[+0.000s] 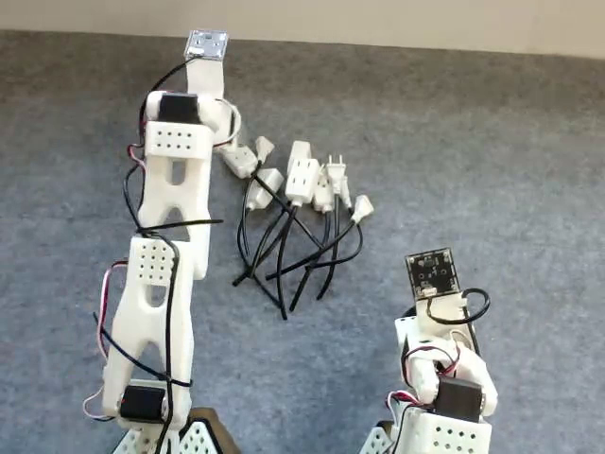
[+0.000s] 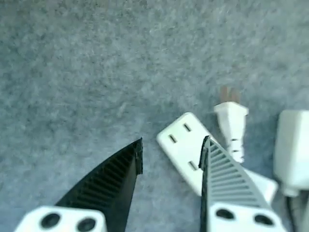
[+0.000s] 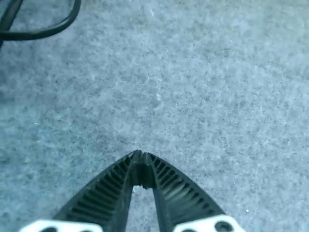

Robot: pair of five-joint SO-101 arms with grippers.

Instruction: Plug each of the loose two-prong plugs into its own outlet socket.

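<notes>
High view: the left arm (image 1: 178,175) is lying stretched far-left beside the tangle of plugs and sockets (image 1: 302,180); the right arm (image 1: 440,378) is sitting folded near-right (kept clear, I judge). Left wrist view: the left gripper (image 2: 172,142) is partly open, one jaw over an outlet socket (image 2: 181,137), likely lining up a grasp; a loose plug (image 2: 231,118) is lying just beside it. Right wrist view: the right gripper (image 3: 141,157) is resting closed, empty, over grey carpet (image 3: 193,72).

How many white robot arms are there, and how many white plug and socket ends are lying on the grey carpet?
White robot arms: 2
White plastic plug and socket ends: about 9
Total: about 11
</notes>
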